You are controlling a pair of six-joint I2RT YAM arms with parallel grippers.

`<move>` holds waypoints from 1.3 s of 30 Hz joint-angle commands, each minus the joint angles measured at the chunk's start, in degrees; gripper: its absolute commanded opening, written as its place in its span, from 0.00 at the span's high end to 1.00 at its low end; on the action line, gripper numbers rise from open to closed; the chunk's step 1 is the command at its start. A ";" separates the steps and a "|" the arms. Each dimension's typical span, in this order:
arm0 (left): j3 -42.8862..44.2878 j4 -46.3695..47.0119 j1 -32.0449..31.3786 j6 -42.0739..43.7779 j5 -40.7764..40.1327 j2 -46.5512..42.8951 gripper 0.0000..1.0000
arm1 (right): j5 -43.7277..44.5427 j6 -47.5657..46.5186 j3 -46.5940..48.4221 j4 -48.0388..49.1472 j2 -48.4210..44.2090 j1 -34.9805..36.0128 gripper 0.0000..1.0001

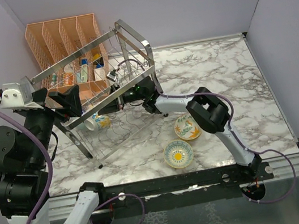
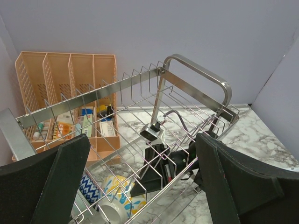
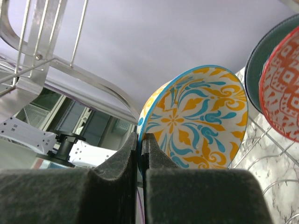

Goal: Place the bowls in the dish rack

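Bowls look rigid, slick, chippable; best pinched at the rim. Left gripper (image 2: 142, 140) hangs wide open, empty, the dish rack (image 2: 93, 95) just ahead; right gripper (image 3: 141, 140) pinches a patterned bowl (image 3: 196, 121) inside it; second bowl (image 1: 187, 127) and third bowl (image 1: 178, 153) lie behind it.

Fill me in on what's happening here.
The right gripper is shut on the rim of a yellow-and-teal patterned bowl, holding it on edge inside the dish rack, in the lower tier. Two floral bowls sit on the marble table, not yet loaded. The left gripper hovers open by the rack, empty.
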 commanded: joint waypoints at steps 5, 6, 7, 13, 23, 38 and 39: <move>0.74 0.42 -0.37 0.59 1.50 0.40 0.01 | 9.09 0.74 3.94 11.67 4.08 -1.94 0.99; 0.59 0.39 -0.36 0.63 1.45 0.38 0.01 | 10.34 0.75 3.77 12.75 4.21 -2.11 0.99; 0.48 0.37 -0.35 0.64 1.45 0.28 0.01 | 11.64 0.94 3.67 13.92 4.55 -2.34 0.99; 0.56 0.27 -0.38 0.61 1.73 0.44 0.01 | 17.88 -0.50 4.56 15.39 5.54 -2.80 0.99; 0.43 -0.07 -0.54 0.85 1.27 0.31 0.01 | 20.09 1.98 2.97 20.27 6.27 -3.45 0.99; 1.25 -0.25 -0.82 0.61 1.24 0.36 0.01 | 23.61 0.43 1.14 16.86 4.90 -3.67 0.99; 1.30 -0.24 -0.80 0.64 1.27 0.38 0.01 | 24.27 0.78 0.64 16.96 5.32 -3.65 0.99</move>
